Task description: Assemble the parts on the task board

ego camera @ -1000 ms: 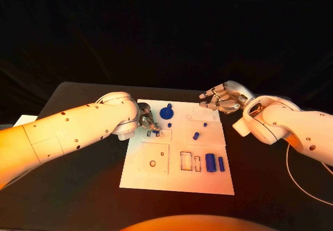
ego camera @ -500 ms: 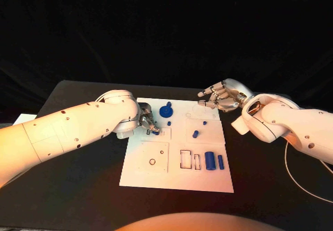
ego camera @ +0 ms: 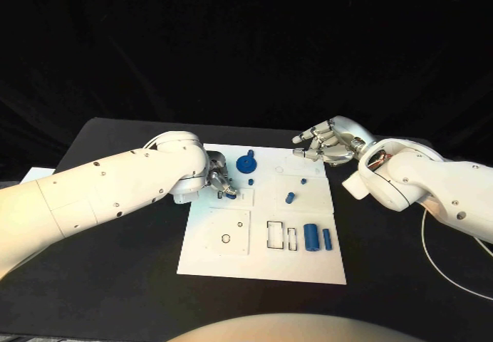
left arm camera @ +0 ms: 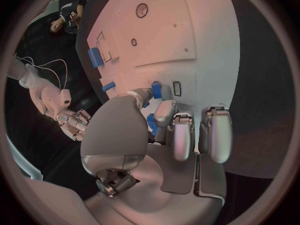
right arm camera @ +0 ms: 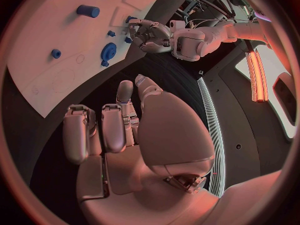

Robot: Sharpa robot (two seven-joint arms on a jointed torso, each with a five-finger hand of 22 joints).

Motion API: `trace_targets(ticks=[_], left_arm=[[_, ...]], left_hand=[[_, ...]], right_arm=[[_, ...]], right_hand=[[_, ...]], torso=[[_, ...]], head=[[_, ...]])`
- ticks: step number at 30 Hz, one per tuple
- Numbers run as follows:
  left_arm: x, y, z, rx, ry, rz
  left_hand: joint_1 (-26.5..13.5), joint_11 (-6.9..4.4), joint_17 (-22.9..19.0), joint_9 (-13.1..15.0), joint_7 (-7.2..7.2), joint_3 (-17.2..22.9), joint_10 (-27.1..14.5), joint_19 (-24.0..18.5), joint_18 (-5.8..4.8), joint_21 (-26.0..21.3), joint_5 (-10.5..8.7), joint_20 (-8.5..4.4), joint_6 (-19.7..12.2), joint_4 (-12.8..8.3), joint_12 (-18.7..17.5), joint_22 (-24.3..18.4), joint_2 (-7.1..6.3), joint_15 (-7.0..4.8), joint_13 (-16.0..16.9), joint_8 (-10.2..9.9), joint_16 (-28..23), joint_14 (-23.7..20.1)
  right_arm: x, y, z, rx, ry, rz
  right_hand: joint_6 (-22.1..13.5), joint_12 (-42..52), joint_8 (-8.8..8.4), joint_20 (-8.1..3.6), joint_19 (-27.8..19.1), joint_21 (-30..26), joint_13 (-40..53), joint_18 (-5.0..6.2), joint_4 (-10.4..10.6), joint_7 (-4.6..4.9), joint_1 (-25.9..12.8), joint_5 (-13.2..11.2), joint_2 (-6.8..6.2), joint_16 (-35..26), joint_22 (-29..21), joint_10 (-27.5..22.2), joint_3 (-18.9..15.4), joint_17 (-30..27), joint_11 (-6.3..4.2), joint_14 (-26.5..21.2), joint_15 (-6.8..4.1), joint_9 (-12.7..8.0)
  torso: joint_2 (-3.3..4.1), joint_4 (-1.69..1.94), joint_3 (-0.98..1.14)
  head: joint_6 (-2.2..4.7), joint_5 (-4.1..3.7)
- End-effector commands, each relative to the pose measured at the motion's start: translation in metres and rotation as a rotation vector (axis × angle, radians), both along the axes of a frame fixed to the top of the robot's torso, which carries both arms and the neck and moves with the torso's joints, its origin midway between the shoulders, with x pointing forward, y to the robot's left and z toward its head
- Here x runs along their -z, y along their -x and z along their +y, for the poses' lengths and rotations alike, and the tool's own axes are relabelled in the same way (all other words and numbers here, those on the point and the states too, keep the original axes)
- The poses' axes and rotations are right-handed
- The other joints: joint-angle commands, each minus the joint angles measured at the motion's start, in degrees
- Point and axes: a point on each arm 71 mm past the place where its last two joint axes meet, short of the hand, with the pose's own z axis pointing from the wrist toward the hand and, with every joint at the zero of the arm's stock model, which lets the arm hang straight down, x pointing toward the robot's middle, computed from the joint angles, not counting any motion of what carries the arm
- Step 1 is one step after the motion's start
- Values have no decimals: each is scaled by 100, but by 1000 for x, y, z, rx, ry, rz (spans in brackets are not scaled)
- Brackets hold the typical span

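Observation:
The white task board (ego camera: pixel 231 260) lies in the middle of the black table. My left hand (ego camera: pixel 218 178) rests over the board's left side and pinches a small blue part (left arm camera: pixel 156 90) between thumb and finger, right beside a small rectangular slot (left arm camera: pixel 177 88). A blue gear-like part (ego camera: pixel 246 165) stands just past that hand. Small blue pegs (ego camera: pixel 291 199) dot the board's middle, and a thick blue cylinder (ego camera: pixel 310 237) lies beside a thinner one (ego camera: pixel 327 239) near the right edge. My right hand (ego camera: pixel 327 147) hovers at the board's far right corner, fingers loosely bent, holding nothing.
Empty outlined recesses (ego camera: pixel 276 236) sit beside the cylinders, and a square plate with a round hole (ego camera: pixel 226 241) is at the board's near left. A white cable (ego camera: pixel 439 249) trails over the table on the right. A pale sheet (ego camera: pixel 34 174) lies at the table's left edge.

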Motion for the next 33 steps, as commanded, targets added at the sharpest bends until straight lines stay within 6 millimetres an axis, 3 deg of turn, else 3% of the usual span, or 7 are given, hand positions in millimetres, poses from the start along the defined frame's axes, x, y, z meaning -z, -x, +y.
trace_targets(ticks=[1,9,18,33], left_arm=[[4,2,-1,23,-35,24],[6,0,-3,26,-43,34],[8,-1,-4,33,-55,51],[8,-4,-6,29,-65,42]], left_hand=[[-40,15,1508,2,-33,921,14,271,-23,-12,-26,46,32,-918,-18,854,39,40,-2,30,18,602],[-238,-12,1508,16,-81,776,88,292,-32,8,-48,40,111,-882,49,893,78,19,70,43,18,602],[-801,-66,1508,-3,-145,49,108,291,-30,-2,-76,-3,298,-638,54,892,80,-27,77,14,18,602],[-1030,-86,1508,-1,-168,-894,142,299,-32,-9,-82,-27,404,-376,102,905,245,-48,138,-20,18,602]], right_arm=[[0,1,3,-25,-2,0],[0,2,3,-28,-4,1],[0,2,3,-34,-19,3],[0,1,4,-35,-43,-1]], right_hand=[[27,-15,-5,0,-20,-29,-8,43,8,-12,12,17,40,-12,92,-30,-23,1,-8,208,14,6],[27,-15,-5,0,-20,-29,-8,43,8,-12,12,17,40,-12,92,-30,-23,1,-8,208,14,6],[26,-27,-6,0,-35,-42,-20,48,11,-12,8,32,42,-32,69,-36,-25,-21,-8,204,14,5],[0,-168,-19,5,-123,-131,-146,79,96,-3,-99,-75,85,-145,-69,-108,-82,-126,7,177,25,0]], torso=[[5,-4,-1],[1,-1,3],[3,-1,3],[0,4,1]], head=[[1,-2],[-12,-12],[-22,-25],[-20,-32]])
